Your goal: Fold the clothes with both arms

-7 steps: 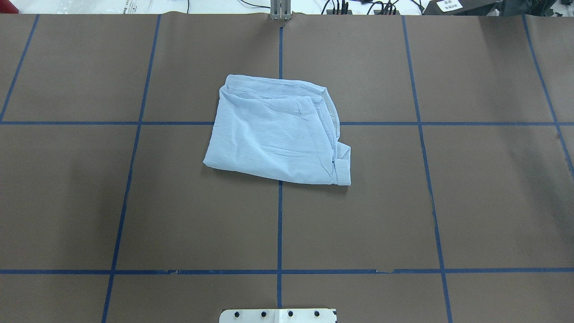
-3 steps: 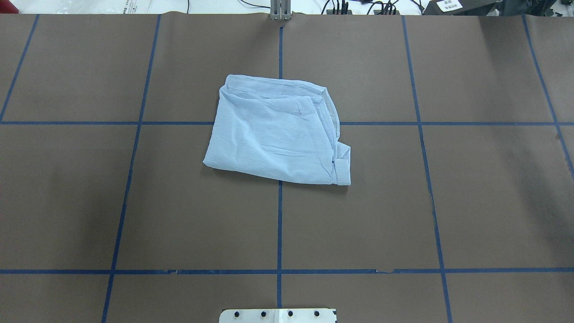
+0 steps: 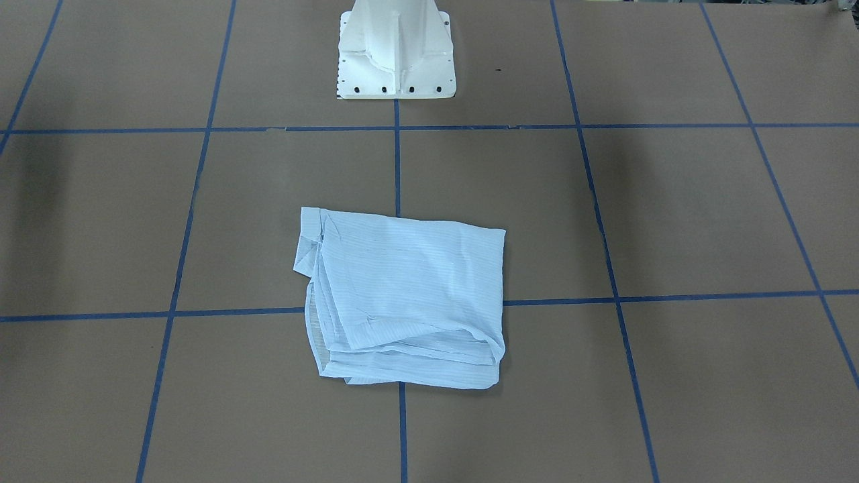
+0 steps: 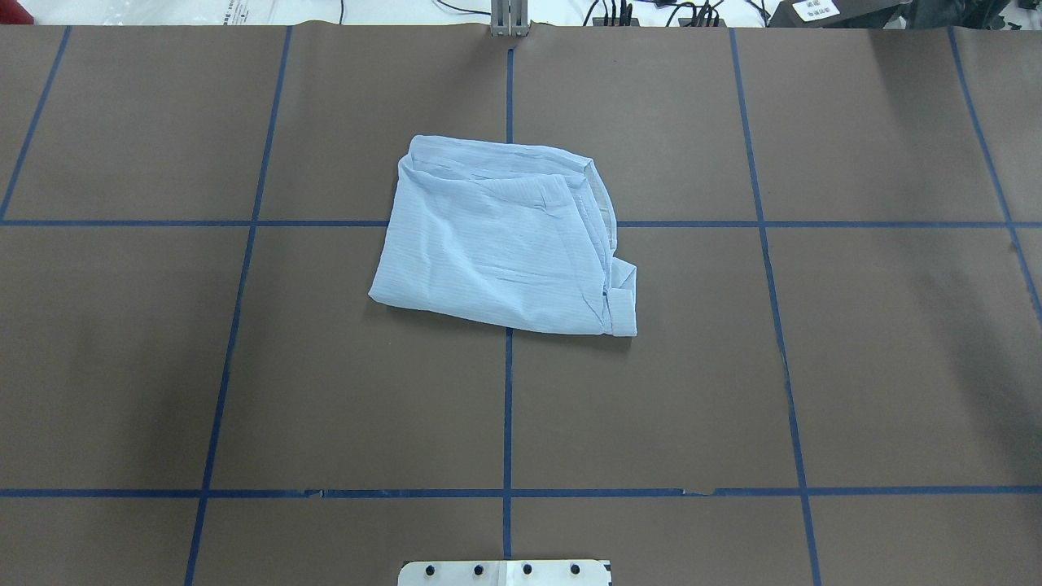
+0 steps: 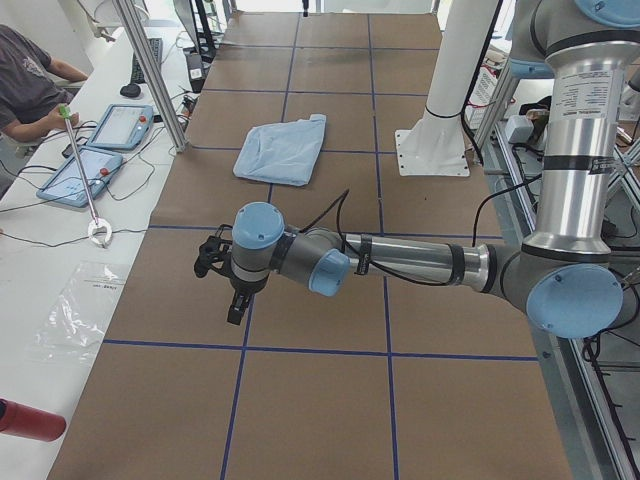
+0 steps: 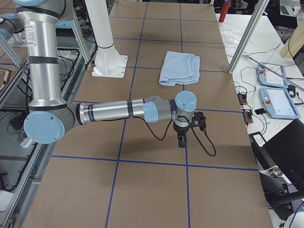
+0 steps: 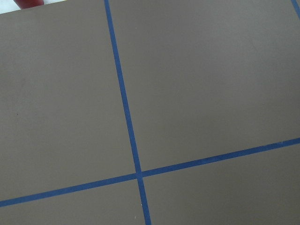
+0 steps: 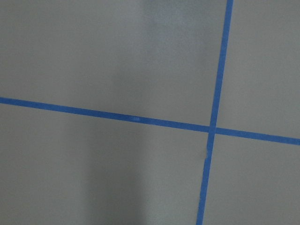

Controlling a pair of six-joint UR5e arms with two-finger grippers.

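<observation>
Hovering high over the brown table point(image 4: 895, 366) way off to the left, the left gripper point(image 5: 233, 310) is well apart from the shirt point(image 4: 496, 252). The shirt lies folded in a rough square mid-table across a blue tape line point(image 4: 506, 407). The right gripper point(image 6: 182, 141) hangs far off right, and I can't tell if either gripper's fingers are apart or together.
</observation>
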